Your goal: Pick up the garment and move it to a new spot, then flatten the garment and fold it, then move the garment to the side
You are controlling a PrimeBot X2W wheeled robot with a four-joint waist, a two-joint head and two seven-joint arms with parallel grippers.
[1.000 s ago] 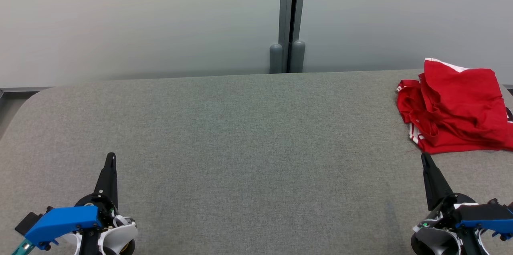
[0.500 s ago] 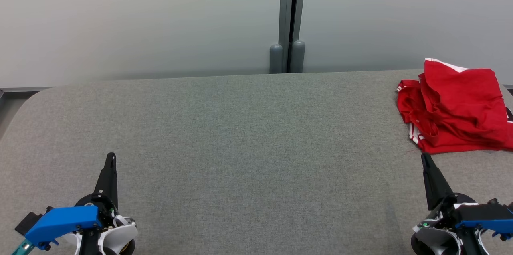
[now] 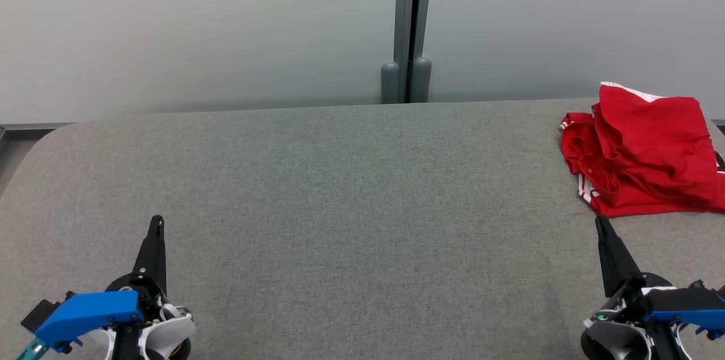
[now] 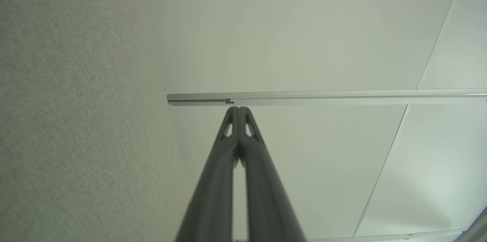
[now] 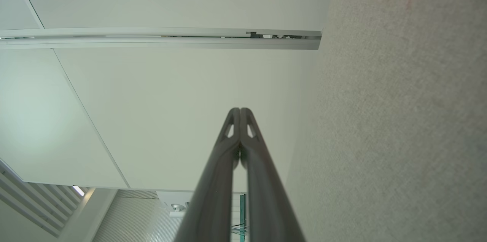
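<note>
Across the lower field of the head view, a grey fabric-covered tabletop (image 3: 340, 207) is seen, backed by pale wall panels (image 3: 198, 26) that are joined at a grey upright post (image 3: 409, 20). At the far right corner of the tabletop, the red garment (image 3: 645, 150) with white trim is found lying in a crumpled heap, untouched. The left hand (image 3: 157, 219) is positioned at the near left of the tabletop and the right hand (image 3: 599, 221) at the near right, just short of the garment. On both, the fingers are pressed fully together and nothing is gripped.
</note>
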